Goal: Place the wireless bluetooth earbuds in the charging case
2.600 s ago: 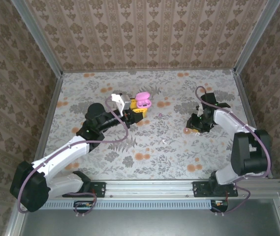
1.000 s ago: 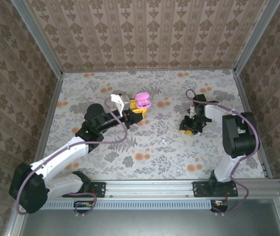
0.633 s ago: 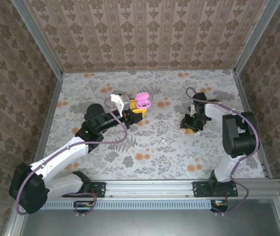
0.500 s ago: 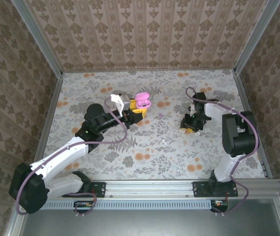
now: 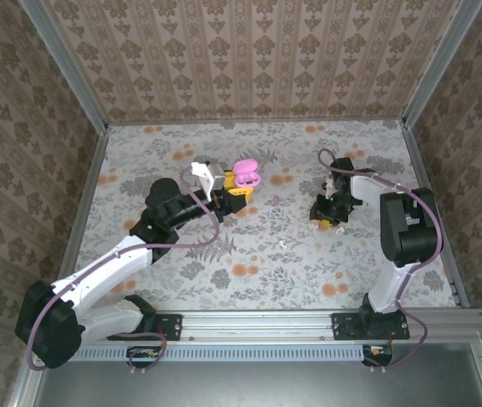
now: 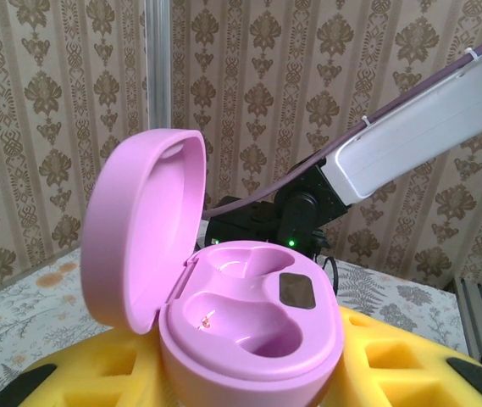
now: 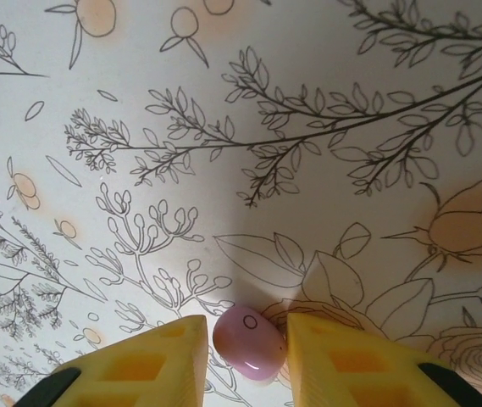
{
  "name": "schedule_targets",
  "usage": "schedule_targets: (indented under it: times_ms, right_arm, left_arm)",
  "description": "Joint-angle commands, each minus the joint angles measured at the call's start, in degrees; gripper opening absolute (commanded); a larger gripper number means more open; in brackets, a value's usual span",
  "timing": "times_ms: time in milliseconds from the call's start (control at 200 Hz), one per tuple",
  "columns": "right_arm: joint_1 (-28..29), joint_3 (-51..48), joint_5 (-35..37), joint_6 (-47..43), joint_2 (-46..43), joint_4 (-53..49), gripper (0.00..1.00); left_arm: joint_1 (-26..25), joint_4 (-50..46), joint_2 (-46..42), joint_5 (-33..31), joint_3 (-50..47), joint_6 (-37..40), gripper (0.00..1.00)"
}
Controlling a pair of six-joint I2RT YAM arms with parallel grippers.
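earbud (image 7: 249, 343): lies on floral tablecloth (image 7: 325, 110), well right of charging case (image 5: 245, 176) | right gripper (image 7: 246, 337): yellow fingers (image 7: 143, 365) flank earbud closely, cannot tell if clamped | left gripper (image 6: 249, 386): grasping charging case, lid (image 6: 139, 229) raised open

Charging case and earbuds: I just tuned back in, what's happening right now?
The left gripper holds the pink charging case with its lid flipped open, and both wells look empty. The right gripper is down at the table with its fingers close on either side of a pink earbud. Whether it already pinches the earbud I cannot tell. No earbud is in the case yet.
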Motion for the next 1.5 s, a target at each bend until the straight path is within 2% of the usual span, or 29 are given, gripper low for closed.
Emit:
schedule_targets:
  times_ms: [0, 385, 545, 930, 1215, 1390, 1495]
  right_arm:
    - [0.04, 1.11, -1.76, -0.78, 0.85, -0.43, 0.31]
    - [1.26, 2.24, 1.5, -1.44, 1.99, -3.18, 0.31]
    - [1.56, 0.99, -2.0, 1.58, 0.63, -2.23, 0.36]
    - [3.1, -3.47, -2.86, 6.57, -2.71, -0.27, 0.36]
    - [6.01, -3.64, -7.15, 8.77, -3.0, 3.93, 0.37]
    - [6.01, -3.17, -5.59, 7.78, -5.38, 0.76, 0.36]
    - [5.75, -1.7, -2.09, 4.92, -6.69, -3.35, 0.36]
  left_arm:
    - [-0.31, 0.09, 0.33, 0.13, 2.16, 1.06, 0.39]
    - [-0.45, -0.36, -0.12, -0.32, 1.8, 1.49, 0.39]
    - [-0.45, -0.52, -0.33, -0.16, 1.74, 1.51, 0.39]
    - [-0.41, -0.62, -1.52, -0.16, 1.1, 1.59, 0.39]
    - [-0.48, -0.61, -1.92, -0.37, 0.73, 1.54, 0.39]
    - [-0.48, -0.67, -2.14, -0.71, 0.51, 1.67, 0.39]
    - [-0.42, -0.7, -1.83, -0.63, 0.72, 1.68, 0.39]
